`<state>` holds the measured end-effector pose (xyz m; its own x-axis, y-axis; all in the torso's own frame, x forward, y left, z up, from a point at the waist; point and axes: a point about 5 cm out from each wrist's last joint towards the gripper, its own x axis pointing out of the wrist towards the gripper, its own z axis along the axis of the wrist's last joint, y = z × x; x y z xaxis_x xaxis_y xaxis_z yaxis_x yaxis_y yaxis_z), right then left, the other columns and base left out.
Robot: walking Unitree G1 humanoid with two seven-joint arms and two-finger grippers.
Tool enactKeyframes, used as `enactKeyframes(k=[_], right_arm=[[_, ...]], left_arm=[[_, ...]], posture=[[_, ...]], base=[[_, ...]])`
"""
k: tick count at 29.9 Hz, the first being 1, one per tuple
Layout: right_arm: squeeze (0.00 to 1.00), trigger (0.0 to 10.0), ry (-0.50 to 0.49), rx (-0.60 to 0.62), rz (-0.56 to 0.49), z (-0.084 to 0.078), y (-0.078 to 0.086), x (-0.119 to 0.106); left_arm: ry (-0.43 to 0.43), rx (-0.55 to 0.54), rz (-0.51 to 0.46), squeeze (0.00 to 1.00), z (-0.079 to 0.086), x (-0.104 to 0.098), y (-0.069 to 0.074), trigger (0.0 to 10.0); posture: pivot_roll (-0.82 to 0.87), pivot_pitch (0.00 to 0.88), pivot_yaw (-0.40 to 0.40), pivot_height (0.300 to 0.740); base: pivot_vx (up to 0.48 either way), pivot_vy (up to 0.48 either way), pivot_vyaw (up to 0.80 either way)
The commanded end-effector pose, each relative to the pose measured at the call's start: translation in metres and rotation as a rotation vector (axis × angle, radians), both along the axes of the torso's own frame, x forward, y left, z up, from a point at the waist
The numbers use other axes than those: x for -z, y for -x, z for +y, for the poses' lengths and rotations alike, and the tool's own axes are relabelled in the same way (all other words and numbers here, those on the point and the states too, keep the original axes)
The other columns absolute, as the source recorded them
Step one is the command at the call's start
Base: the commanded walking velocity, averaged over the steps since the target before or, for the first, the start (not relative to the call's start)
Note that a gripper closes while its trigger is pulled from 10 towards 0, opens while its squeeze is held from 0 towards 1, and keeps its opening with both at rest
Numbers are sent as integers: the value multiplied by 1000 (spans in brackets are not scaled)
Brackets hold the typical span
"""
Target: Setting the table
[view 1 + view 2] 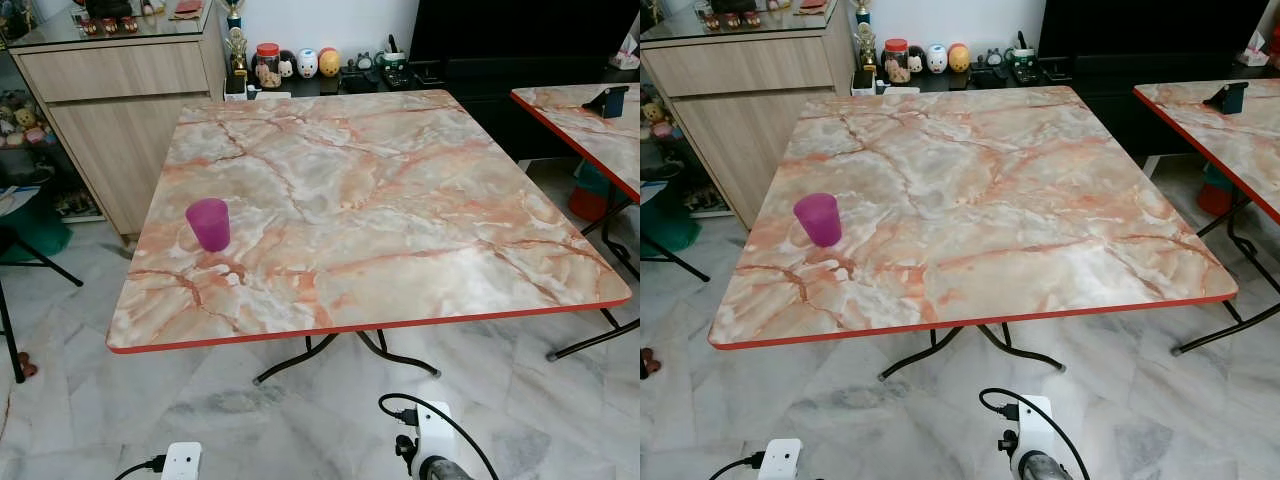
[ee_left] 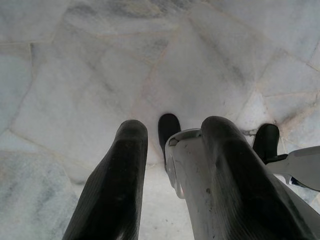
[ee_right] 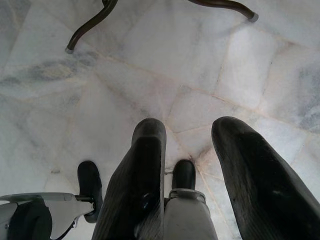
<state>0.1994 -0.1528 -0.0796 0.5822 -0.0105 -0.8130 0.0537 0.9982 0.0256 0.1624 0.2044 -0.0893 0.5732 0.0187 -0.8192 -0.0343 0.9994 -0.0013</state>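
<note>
One purple plastic cup (image 1: pixel 208 223) stands upright on the marble-patterned folding table (image 1: pixel 400 200), near the table's front-left corner and well in from the red edge. It is the single item on that tabletop. A second table (image 1: pixel 590 125) of the same pattern is cut off at the right edge of the head views, with a dark blue object on it that is too small to identify. Behind the first table, a low shelf carries a row of small figurines and one red-lidded jar (image 1: pixel 267 65); beside it stands one wooden cabinet (image 1: pixel 120 110), its top cropped.

Both arms hang low over the white marble floor (image 2: pixel 150 65). The left gripper (image 2: pixel 170 140) points at the floor with its two black fingers set apart and nothing between them. The right gripper (image 3: pixel 187 135) likewise shows two fingers spread apart, empty. Below the fingers in each wrist view, the robot's black feet are partly hidden. Two curved black table legs (image 3: pixel 90 27) are cut off in the right wrist view.
</note>
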Motion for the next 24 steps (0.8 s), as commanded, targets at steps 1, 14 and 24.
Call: enactKeyframes(k=[1,14,24], right_arm=[[0,10000,2,-4,-1,0,-1,-1],[0,10000,2,-7,0,0,-1,-1],[0,10000,5,-12,-1,0,-1,-1]], left_arm=[[4,-12,4,0,1,1,2,10000],[1,-12,4,0,1,1,2,10000],[-8,-4,5,0,1,1,2,10000]], posture=[[5,0,-15,736],[6,0,-16,736],[9,0,-16,736]], base=[[266,0,0],[272,0,0],[0,0,0]])
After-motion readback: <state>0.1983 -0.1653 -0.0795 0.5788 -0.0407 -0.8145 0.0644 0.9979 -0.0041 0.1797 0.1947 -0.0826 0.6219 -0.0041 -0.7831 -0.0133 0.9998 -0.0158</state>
